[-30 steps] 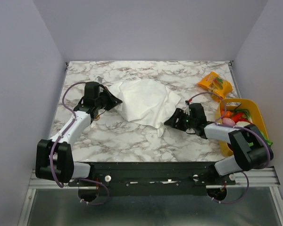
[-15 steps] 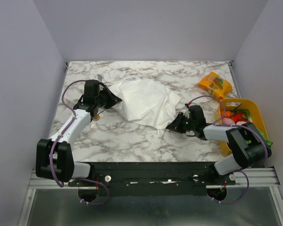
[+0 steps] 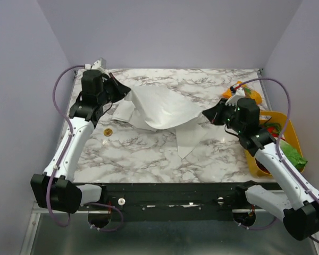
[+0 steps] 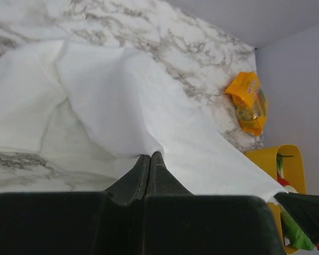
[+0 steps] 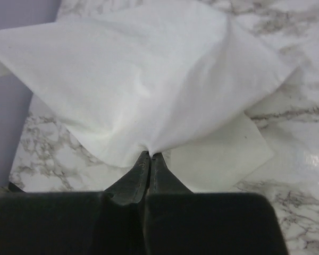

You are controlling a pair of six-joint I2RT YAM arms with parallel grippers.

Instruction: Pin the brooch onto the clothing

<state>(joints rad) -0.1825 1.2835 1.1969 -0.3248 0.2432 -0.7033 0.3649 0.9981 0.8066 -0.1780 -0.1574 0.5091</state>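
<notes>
**Presently: T-shirt (image 3: 159, 106) held stretched between both arms; brooch (image 3: 108, 131) not yet taken up**

Step in hand, as judged: the garment is being spread out ahead of pinning. The white cloth is gripped at two points and drawn into a sloping sheet above the far half of the bench (image 3: 149, 156). Loose folds trail onto the marble near the middle. The printed emblem is not seen in any view, so it cannot be told which side faces up.

The left fingers (image 4: 138, 178) are closed tight on a pinch of cloth, the tips meeting with fabric caught between them. The right fingers (image 5: 135, 180) are clamped the same way on the opposite edge.

The brooch lies on bare marble near the left edge of the bench. It is apart from the shirt's trailing fold and is touched by neither arm.

Next move, as judged: the shirt is to be lowered flat and smooth, then one arm freed for the brooch. A fine, low pinch will be needed, the piece being tiny and flat on the marble.

Pose: the left arm is stretched along the left edge, its wrist raised near the far left corner and aimed rightward. The right arm is reared up at the right edge above the yellow basket (image 4: 260, 156) and aimed leftward. An orange snack packet (image 4: 247, 101) lies near the far right corner.
</notes>
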